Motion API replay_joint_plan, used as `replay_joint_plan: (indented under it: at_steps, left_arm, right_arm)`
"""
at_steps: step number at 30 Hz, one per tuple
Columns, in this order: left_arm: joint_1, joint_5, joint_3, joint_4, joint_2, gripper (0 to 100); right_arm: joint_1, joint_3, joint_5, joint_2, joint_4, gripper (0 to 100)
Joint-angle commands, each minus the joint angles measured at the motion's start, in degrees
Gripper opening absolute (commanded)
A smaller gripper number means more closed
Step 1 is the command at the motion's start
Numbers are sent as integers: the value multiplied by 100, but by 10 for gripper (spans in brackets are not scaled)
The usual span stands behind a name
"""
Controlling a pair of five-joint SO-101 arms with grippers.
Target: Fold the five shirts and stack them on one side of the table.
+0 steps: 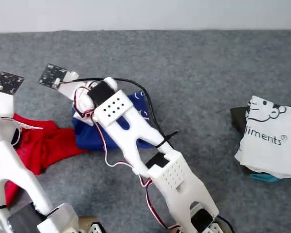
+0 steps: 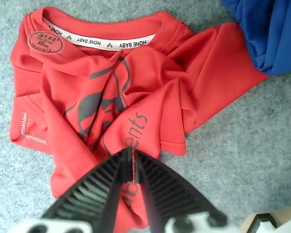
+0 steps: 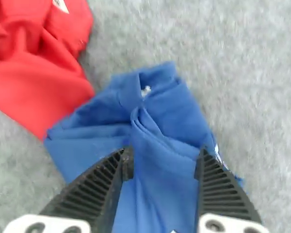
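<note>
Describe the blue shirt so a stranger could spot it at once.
On the grey table, look under the right gripper, left of centre in the high view. The blue shirt lies crumpled there beside the red shirt. Its deep blue sets it apart from that and the white-topped stack.

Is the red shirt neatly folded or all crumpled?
Crumpled, not folded. The red shirt lies in loose, uneven wrinkles on the table, and the left gripper hovers closed and empty above its cloth.
</note>
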Motion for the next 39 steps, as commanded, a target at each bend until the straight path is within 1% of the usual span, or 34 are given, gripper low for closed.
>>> replay_joint_plan:
  at_steps: [1,4,7,9,11,13,15,17,22,31,33,34,37,39]
  left_arm:
    - [26,-18,-31,-62,-202,19]
    - [26,-18,-31,-62,-211,19]
    - [26,-18,-31,-62,-211,19]
    - [26,0,-22,-62,-202,19]
    - [26,220,-22,-62,-202,19]
    - [26,413,-22,-62,-193,19]
    - [26,448,-22,-62,-193,19]
    - [26,448,-22,-62,-193,19]
    - [26,457,-22,-62,-193,19]
    - [26,457,-22,-62,-193,19]
    - [26,457,-13,-62,-193,19]
    - [26,457,31,-70,-193,19]
    - [26,448,277,-255,-211,19]
    - [26,448,435,-334,-237,19]
  right_arm:
    - [48,-484,18,-92,145,203]
    - [426,-765,26,-84,734,147]
    - [954,-800,26,-66,1174,67]
    - [1305,-800,26,-31,1402,36]
    - [1596,-826,18,31,1675,52]
    - [1780,-791,-9,110,1877,123]
    - [1895,-642,-53,171,1877,203]
    - [1903,-615,-149,277,1842,232]
    - [1719,-624,-158,611,1692,231]
    - [1525,-615,-149,1200,857,229]
    - [1420,-615,-132,1288,822,191]
    - [1358,-615,-105,1305,848,149]
    - [1165,-642,281,1305,989,6]
    - [1051,-862,404,1305,1349,22]
